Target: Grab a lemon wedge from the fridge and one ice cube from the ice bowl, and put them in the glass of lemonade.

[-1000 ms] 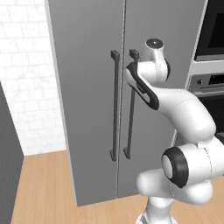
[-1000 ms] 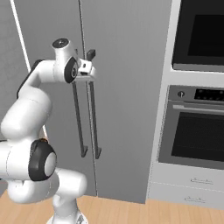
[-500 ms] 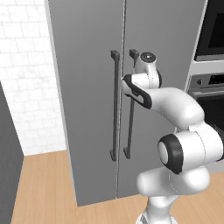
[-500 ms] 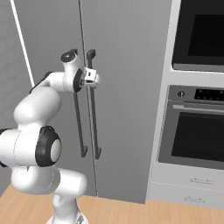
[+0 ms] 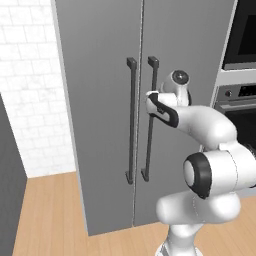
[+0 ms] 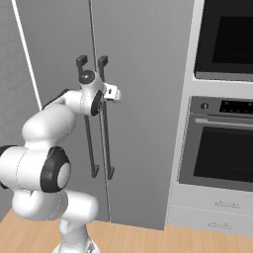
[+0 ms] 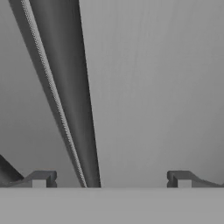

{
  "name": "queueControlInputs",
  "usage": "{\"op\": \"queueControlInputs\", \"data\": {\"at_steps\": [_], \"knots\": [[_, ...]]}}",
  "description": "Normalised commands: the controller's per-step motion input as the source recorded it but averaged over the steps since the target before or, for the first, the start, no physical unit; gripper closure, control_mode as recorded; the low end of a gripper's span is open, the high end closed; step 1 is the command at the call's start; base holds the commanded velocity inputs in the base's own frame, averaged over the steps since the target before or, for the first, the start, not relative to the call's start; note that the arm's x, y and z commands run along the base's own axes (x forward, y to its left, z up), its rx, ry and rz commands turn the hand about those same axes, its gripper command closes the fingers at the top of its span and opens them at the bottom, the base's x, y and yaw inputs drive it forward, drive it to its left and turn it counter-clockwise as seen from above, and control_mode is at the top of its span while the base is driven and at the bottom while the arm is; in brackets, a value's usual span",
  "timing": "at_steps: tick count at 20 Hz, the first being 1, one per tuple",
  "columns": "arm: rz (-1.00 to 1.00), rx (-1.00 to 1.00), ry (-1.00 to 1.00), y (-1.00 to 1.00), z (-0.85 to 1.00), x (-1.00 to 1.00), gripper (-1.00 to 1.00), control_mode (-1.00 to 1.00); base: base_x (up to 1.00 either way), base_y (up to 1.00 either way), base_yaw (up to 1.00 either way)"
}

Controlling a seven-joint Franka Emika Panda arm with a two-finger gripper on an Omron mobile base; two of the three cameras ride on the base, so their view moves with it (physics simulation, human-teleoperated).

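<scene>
At fridge handle, spread pincer.

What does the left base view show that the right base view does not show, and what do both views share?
The left base view alone shows a white brick wall left of the fridge.

The right base view shows more of the lower built-in oven, and alone shows the drawers beneath it.

Both show the closed grey fridge doors, two dark vertical bar handles, the wooden floor, and the white arm reaching with its pincer to the right-hand handle.
</scene>
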Motion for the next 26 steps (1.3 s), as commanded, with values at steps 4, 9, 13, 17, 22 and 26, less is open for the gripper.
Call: {"op": "queueControlInputs", "data": {"at_steps": [4,9,13,17,22,26], "knots": [[0.00,0.00,0.00,0.24,0.00,0.31,-1.00,-1.00,0.00,0.00,0.00],[0.00,0.00,0.01,0.18,-0.03,0.20,-1.00,-1.00,0.00,0.00,0.00],[0.00,0.00,0.00,0.00,-0.22,0.41,-1.00,-1.00,0.00,0.00,0.00],[0.00,0.00,0.00,0.00,-0.26,0.38,-1.00,-1.00,0.00,0.00,0.00],[0.00,0.00,0.00,0.00,-0.04,0.06,-1.00,-1.00,0.00,0.00,0.00],[0.00,0.00,0.00,0.00,0.00,0.01,1.00,-1.00,0.00,0.00,0.00]]}}
